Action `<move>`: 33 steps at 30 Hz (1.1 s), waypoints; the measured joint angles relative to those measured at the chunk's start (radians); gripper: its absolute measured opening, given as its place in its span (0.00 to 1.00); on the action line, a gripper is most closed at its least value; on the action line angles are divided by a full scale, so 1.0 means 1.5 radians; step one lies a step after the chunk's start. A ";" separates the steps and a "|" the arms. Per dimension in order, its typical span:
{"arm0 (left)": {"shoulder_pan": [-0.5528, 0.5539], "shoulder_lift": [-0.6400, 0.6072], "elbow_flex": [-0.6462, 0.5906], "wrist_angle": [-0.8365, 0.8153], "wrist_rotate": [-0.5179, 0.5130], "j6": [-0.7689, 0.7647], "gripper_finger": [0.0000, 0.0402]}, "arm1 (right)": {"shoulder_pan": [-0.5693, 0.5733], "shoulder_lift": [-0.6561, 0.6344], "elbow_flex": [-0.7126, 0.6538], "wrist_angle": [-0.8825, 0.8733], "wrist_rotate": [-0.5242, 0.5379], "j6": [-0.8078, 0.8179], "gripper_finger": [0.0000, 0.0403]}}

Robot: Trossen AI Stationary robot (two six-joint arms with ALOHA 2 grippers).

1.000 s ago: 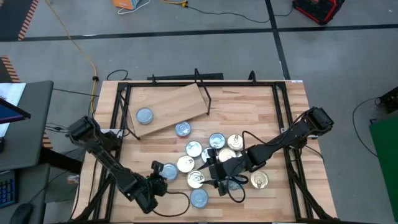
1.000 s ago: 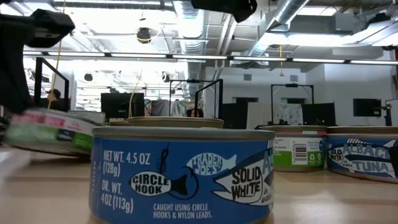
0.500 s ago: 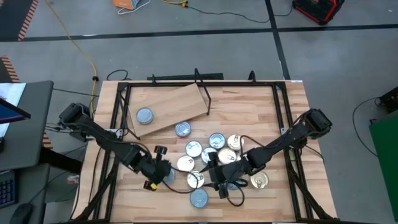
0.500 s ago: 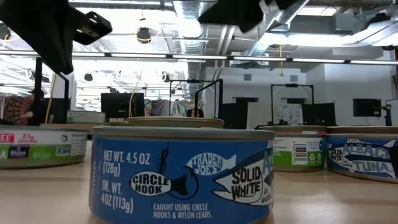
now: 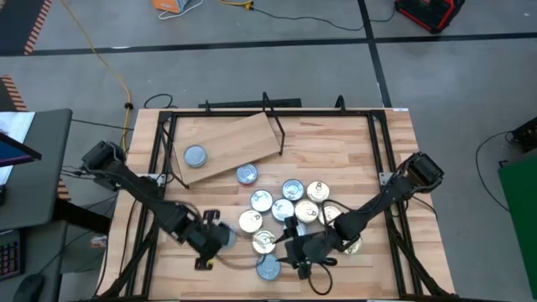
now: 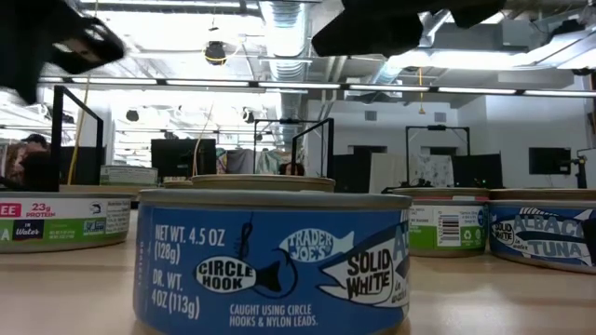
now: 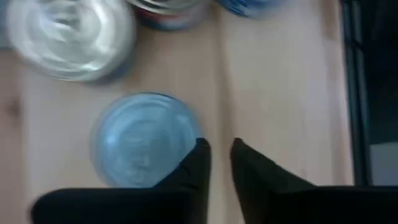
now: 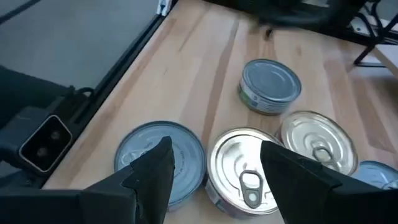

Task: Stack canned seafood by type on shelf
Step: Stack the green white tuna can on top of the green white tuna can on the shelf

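Plywood shelf (image 5: pixel 228 144) sits far side of the tin cluster (image 5: pixel 289 205). My right gripper (image 8: pixel 214 171), fingers apart and empty, hovers over near-edge tins; left gripper (image 7: pixel 217 163) nearly together, empty, beside a blue tin (image 7: pixel 144 138).

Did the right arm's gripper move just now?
Yes. The right gripper slid toward the table's near edge, away from the shelf, ending beside the lone front can.

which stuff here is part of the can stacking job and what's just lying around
Part of the job:
- cans clustered on the table
- one can already on the shelf
- plywood shelf
- left gripper beside a blue-lidded can
- right gripper open above a pull-tab can

Just lying about:
- yellow cable on the floor
- red case
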 joint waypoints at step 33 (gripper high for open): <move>-0.140 0.166 -0.001 -0.042 -0.232 0.145 0.01 | 0.005 -0.002 0.000 0.001 0.004 0.028 0.67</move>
